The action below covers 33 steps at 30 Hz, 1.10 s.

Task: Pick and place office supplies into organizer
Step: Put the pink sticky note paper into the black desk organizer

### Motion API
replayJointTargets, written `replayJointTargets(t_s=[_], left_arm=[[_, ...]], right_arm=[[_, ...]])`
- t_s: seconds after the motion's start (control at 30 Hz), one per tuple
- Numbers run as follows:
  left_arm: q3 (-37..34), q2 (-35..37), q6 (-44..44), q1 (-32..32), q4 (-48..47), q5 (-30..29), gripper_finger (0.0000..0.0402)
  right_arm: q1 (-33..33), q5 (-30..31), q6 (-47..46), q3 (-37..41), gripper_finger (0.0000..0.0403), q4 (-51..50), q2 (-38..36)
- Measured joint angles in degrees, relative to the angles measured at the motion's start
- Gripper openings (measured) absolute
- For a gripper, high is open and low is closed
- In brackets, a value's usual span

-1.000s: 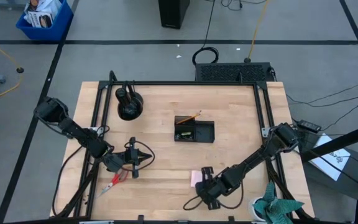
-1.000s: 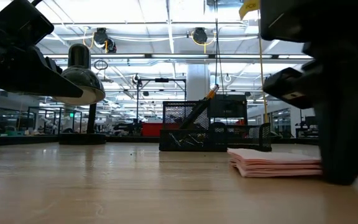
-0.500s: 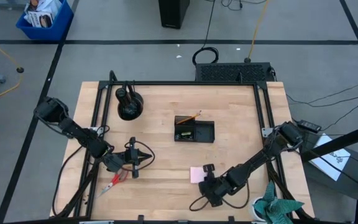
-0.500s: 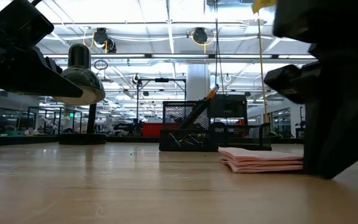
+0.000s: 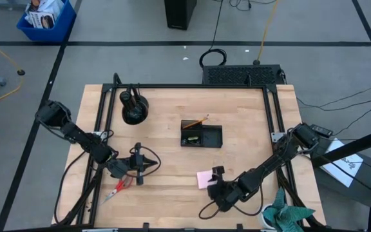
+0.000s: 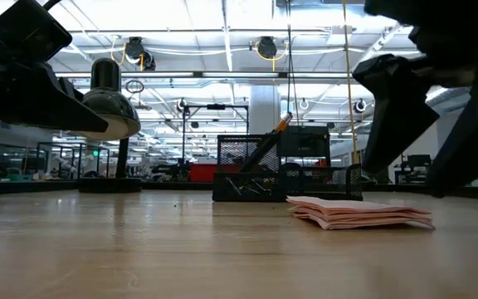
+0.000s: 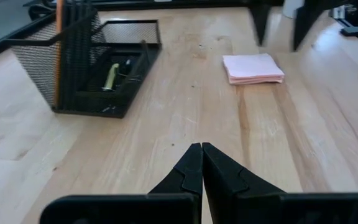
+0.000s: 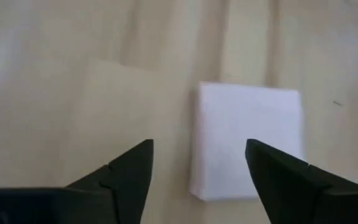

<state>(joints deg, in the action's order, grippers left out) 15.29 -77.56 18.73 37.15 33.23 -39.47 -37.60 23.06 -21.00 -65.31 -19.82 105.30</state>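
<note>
**High view: right arm lined up over the pink notepad, left arm just parked**

High view shows the organizer [image 5: 201,135] sitting mid-bench with the orange pencil [image 5: 200,120] poking out of its far corner, so some supplies are already in. The pink notepad [image 5: 204,180] lies flat on the bench, on the near side of the organizer and well apart from it. The right gripper [image 5: 216,182] hangs just beside the notepad on its near-right side, fingers spread wide with nothing between them. My guess is it's held off to the side like that to square up for a grab on the pad's edge.

The left gripper [image 5: 148,164] waits off to the organizer's near-left, fingers pinched together on nothing. The red-handled scissors [image 5: 113,191] lie farther out that way, partly under the arm, with the blades still showing.

Hard to make out: what's actually in the organizer's compartments. The left wrist view shows a yellowish thing and some dark bits, not clear enough to name. The right wrist view is washed out, so the pad looks white there.
</note>
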Motion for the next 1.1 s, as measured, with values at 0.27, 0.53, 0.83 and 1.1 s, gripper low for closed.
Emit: replayJointTargets(t_s=[0.27, 0.53, 0.83, 1.1], left_arm=[[0.0, 0.0, -0.47, 0.0, -0.15, 0.46, 0.0017], [-0.02, 0.01, 0.49, -1.21, -0.12, 0.48, 0.0017], [-0.02, 0.0, 0.93, -1.92, -0.15, 0.51, 0.0017], [0.05, 0.01, 5.12, -3.08, 1.51, 1.73, 0.0017]], right_arm=[[-1.79, 5.69, 2.04, -0.05, 0.0262, -1.51, 0.61], [-3.01, 11.02, 5.89, -0.37, 0.0262, -0.45, 6.09], [-4.94, 18.59, 10.77, -0.36, 0.0222, -0.79, 7.95], [-4.51, 18.74, 11.35, -0.24, 0.0162, -1.34, 8.23]])
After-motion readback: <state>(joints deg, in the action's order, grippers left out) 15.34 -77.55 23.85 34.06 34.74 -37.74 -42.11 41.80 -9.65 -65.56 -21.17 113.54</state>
